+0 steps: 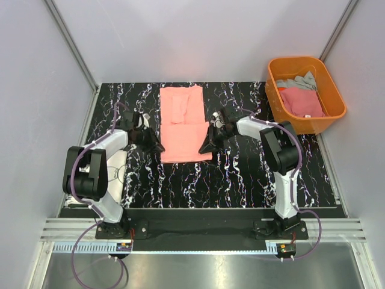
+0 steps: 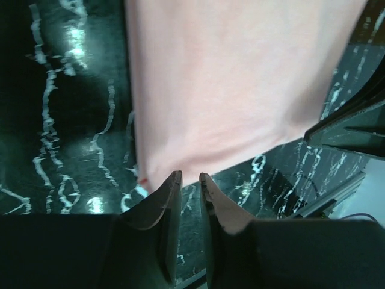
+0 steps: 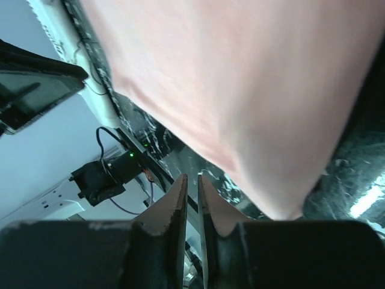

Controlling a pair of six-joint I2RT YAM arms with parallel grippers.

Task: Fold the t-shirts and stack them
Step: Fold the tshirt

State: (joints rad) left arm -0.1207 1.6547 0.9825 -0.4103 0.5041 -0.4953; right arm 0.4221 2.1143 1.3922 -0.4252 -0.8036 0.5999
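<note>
A salmon-pink t-shirt [image 1: 183,129] lies flat on the black marbled table, folded into a long strip, with its sleeve part at the far end. My left gripper [image 1: 154,144] is low beside its near left corner. In the left wrist view [image 2: 189,176] the jaws are nearly together with nothing between them, tips at the shirt's [image 2: 228,90] near hem. My right gripper [image 1: 208,146] is at the near right corner. Its jaws [image 3: 191,178] are also nearly together and empty, just left of the shirt's [image 3: 240,90] corner. A white t-shirt with black print [image 1: 118,171] lies under my left arm.
An orange plastic tub [image 1: 307,124] stands at the back right, holding a grey t-shirt [image 1: 298,81] and a deeper pink t-shirt [image 1: 302,102]. Metal frame rails run along the table's near edge and the back corners.
</note>
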